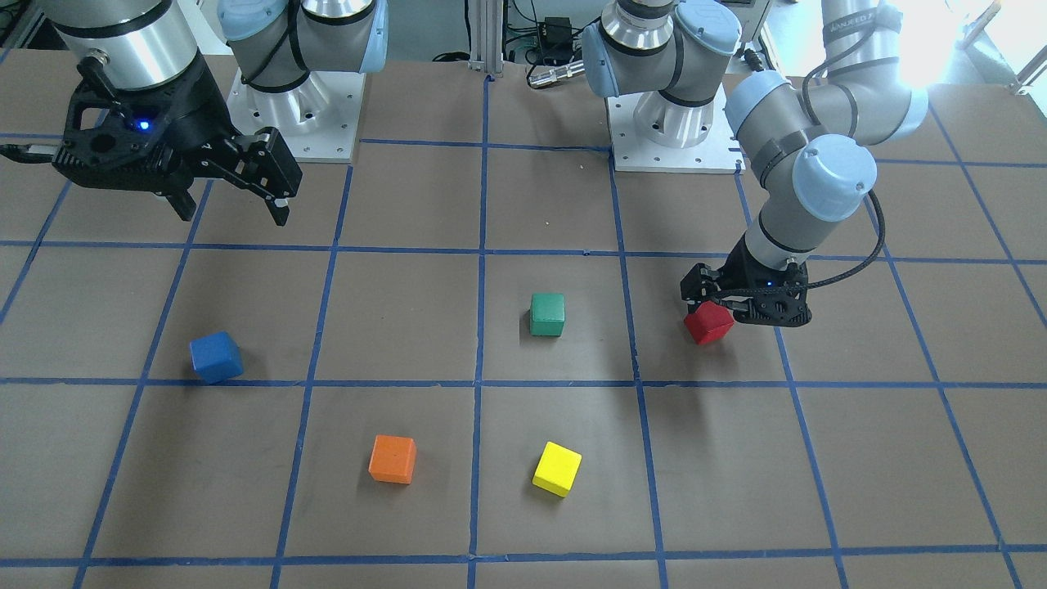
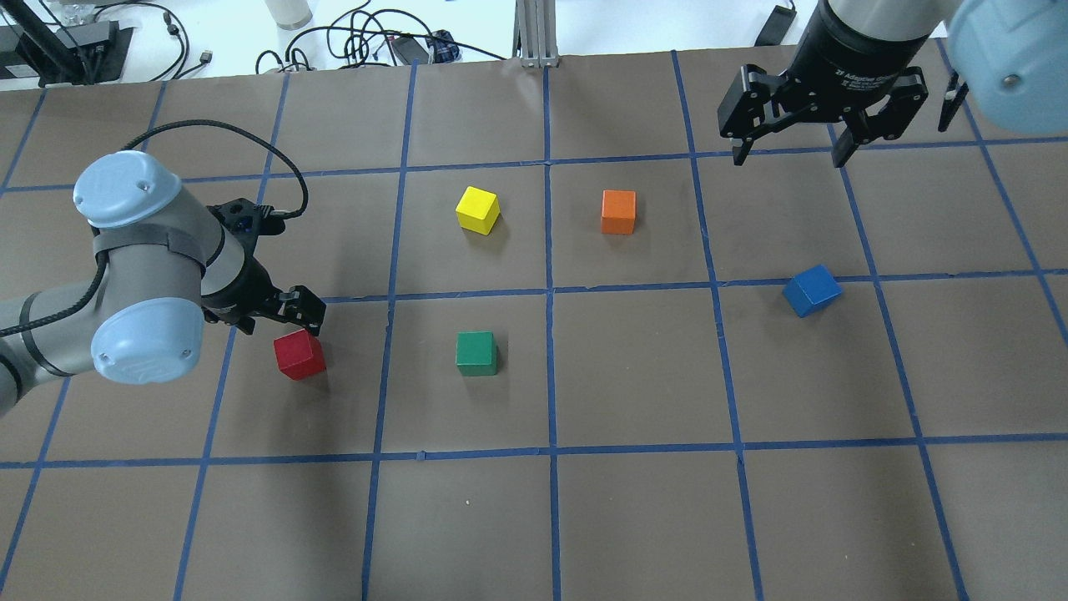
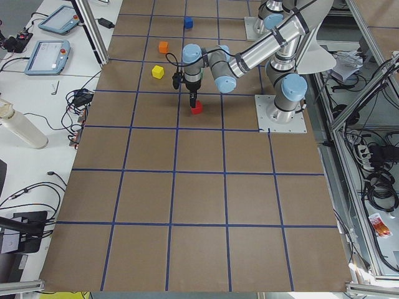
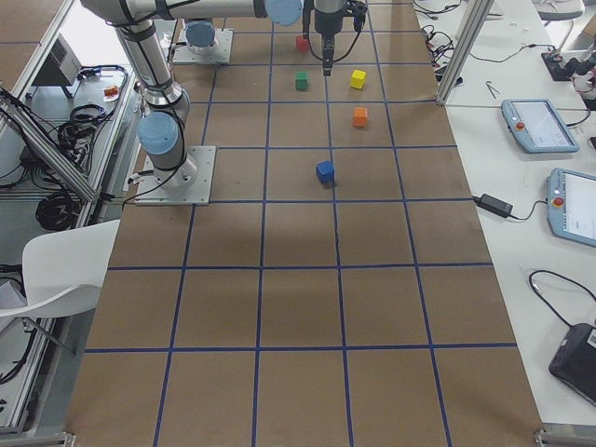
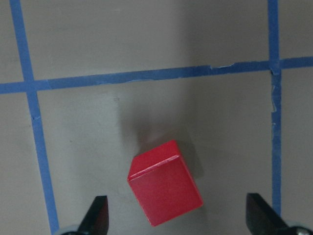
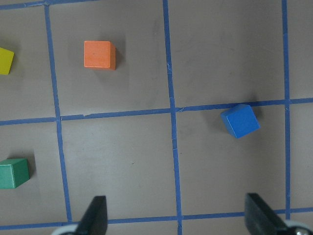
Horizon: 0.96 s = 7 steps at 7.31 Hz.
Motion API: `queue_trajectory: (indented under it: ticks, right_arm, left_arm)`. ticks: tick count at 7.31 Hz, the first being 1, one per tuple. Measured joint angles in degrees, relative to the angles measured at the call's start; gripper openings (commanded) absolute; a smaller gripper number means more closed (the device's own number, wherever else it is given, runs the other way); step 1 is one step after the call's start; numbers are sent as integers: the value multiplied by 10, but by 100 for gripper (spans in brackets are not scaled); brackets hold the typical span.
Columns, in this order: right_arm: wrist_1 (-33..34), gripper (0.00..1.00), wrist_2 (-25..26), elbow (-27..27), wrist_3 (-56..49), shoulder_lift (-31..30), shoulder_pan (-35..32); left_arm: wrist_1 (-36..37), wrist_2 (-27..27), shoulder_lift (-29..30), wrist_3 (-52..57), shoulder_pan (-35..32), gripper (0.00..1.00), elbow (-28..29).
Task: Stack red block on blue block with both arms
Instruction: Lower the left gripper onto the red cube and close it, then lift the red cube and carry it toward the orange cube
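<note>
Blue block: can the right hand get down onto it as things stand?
Probably yes. The right hand hangs open above the table, the blue block stands alone, nothing over it, and the orange cube is well apart.

Both silver-grey arms (image 1: 773, 229) are wearing light-blue joint caps (image 1: 834, 176); a black cable (image 1: 882, 233) is looping behind the black left gripper (image 1: 713, 307)

The red block (image 2: 299, 354) sits on the brown tabletop (image 2: 634, 517), right by the left gripper (image 2: 277, 315). The blue block (image 2: 811, 290) sits far off on the other side, turned a bit. The right gripper (image 2: 787, 148) hangs beyond it, jaws wide apart. A green block (image 2: 476, 353), a yellow block (image 2: 478, 209) and an orange block (image 2: 618, 211) sit in between.
</note>
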State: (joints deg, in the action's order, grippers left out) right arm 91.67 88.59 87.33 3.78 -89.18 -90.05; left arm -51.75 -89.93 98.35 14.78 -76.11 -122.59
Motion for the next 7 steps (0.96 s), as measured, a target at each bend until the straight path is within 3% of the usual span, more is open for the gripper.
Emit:
queue_trajectory:
  ticks: [1,5,7]
  right_arm:
    - [0,100,0,1,0,0,0]
    - [-1,100,0,3,0,0,0]
    - [-1,100,0,3,0,0,0]
  left_arm:
    - [3,-1,6,-11,0,100,-6]
    - [7,-30,26,-25,1,28,-9]
    - [9,-34,31,-28,0,25,3]
